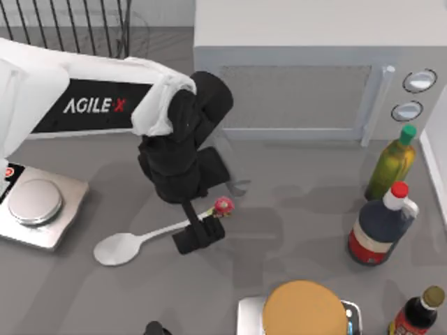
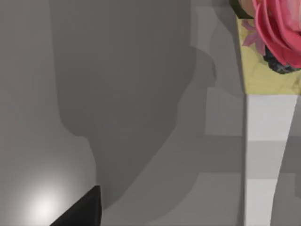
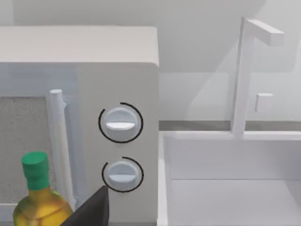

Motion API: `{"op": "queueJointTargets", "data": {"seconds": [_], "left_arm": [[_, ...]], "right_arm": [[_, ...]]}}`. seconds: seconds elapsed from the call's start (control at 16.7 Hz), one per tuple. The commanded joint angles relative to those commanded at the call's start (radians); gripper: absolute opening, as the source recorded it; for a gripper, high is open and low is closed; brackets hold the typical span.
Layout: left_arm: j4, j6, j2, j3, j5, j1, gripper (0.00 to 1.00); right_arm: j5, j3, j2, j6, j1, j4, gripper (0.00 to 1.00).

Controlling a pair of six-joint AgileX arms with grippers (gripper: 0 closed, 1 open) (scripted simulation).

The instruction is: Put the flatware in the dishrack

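One arm works: in the top view my left hand [image 1: 202, 227] is low over the spoon [image 1: 124, 246], straddling its handle near the red knob, though I cannot tell whether it has closed on it. The spoon lies flat on the table [image 1: 293, 230], well apart from the dishrack [image 1: 70, 24] at the far left. The left wrist view shows the handle [image 2: 263, 155] close by. This looks like the grasping step; next comes closing, lifting and carrying it to the rack. The right wrist view faces a microwave [image 3: 94, 94].
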State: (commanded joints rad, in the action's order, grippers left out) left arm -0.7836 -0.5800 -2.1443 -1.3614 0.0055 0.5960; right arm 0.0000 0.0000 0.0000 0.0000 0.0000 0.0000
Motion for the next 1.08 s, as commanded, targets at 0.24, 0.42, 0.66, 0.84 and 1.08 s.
{"op": "queueJointTargets", "data": {"seconds": [0.24, 0.42, 0.66, 0.84, 1.08], "left_arm": [[0.0, 0.0, 0.0, 0.0, 0.0, 0.0, 0.77], [0.0, 0.0, 0.0, 0.0, 0.0, 0.0, 0.55], [0.0, 0.0, 0.0, 0.0, 0.0, 0.0, 0.25], [0.0, 0.0, 0.0, 0.0, 0.0, 0.0, 0.02], [0.0, 0.0, 0.0, 0.0, 0.0, 0.0, 0.0]], "right_arm": [[0.0, 0.0, 0.0, 0.0, 0.0, 0.0, 1.0], [0.0, 0.0, 0.0, 0.0, 0.0, 0.0, 1.0], [0.0, 0.0, 0.0, 0.0, 0.0, 0.0, 1.0], [0.0, 0.0, 0.0, 0.0, 0.0, 0.0, 1.0], [0.0, 0.0, 0.0, 0.0, 0.0, 0.0, 1.0]]}}
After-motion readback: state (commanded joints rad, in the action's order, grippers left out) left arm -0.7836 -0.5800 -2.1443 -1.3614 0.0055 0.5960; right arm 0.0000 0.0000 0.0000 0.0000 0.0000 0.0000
